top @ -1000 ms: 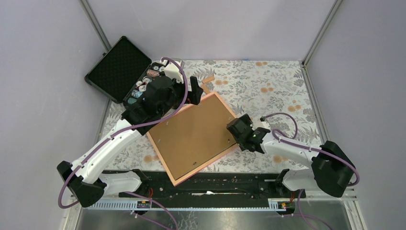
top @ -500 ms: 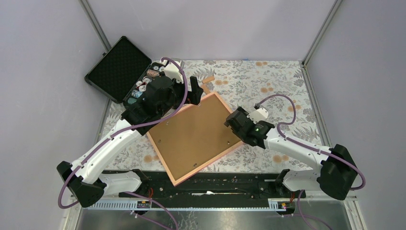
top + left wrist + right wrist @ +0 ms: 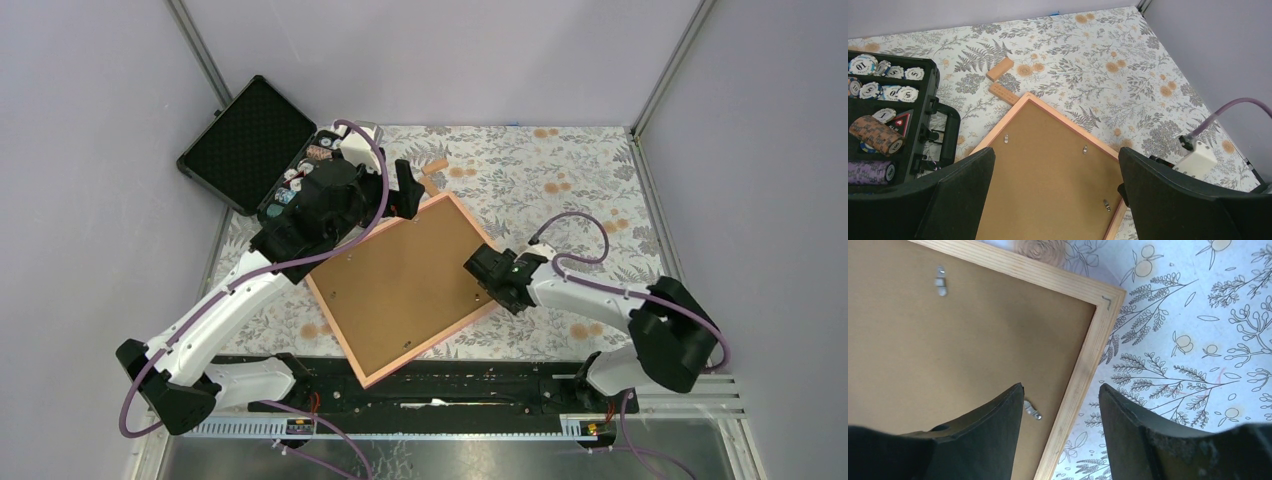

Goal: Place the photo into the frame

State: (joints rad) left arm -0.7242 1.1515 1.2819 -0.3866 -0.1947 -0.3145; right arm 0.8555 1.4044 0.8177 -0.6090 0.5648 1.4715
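We judge frame (image 3: 1084,370) stiff, light; we favour grip at 3 o'clock rail, which right hand (image 3: 1060,390) straddles wide. Left hand (image 3: 1055,152) wide above 12 o'clock corner.

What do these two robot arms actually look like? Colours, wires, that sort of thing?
Both the left arm and right arm have smooth white shells with chunky black joints. A purple cable loops loosely along each. The left gripper and right gripper each end in two broad, matte black fingers. No markings are visible.
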